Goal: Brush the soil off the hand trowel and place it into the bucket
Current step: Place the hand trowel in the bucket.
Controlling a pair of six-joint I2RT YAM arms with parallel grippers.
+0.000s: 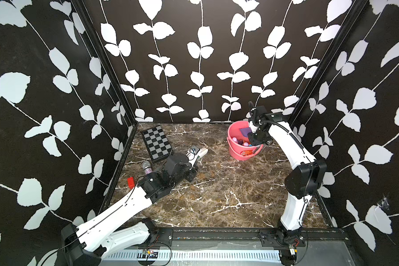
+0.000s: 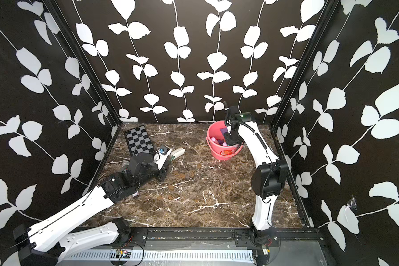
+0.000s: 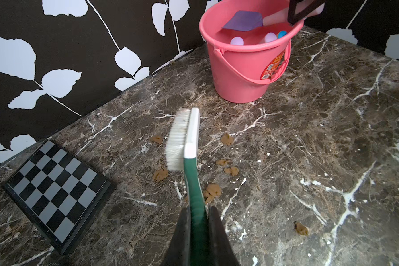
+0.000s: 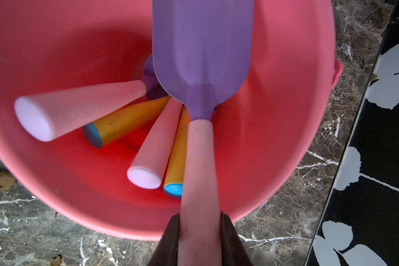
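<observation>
Over the bucket (image 4: 55, 34), the hand trowel (image 4: 200, 57) is partly cropped.

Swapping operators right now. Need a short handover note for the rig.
Left gripper: shut on the brush by its green handle, above the tabletop.
Right gripper: shut on the hand trowel by its pink handle, purple blade pointing into the bucket.
Soil: clumps on the tabletop; blade looks clean.
Done: brushing, apparently.
Left: release the trowel into the bucket.
</observation>
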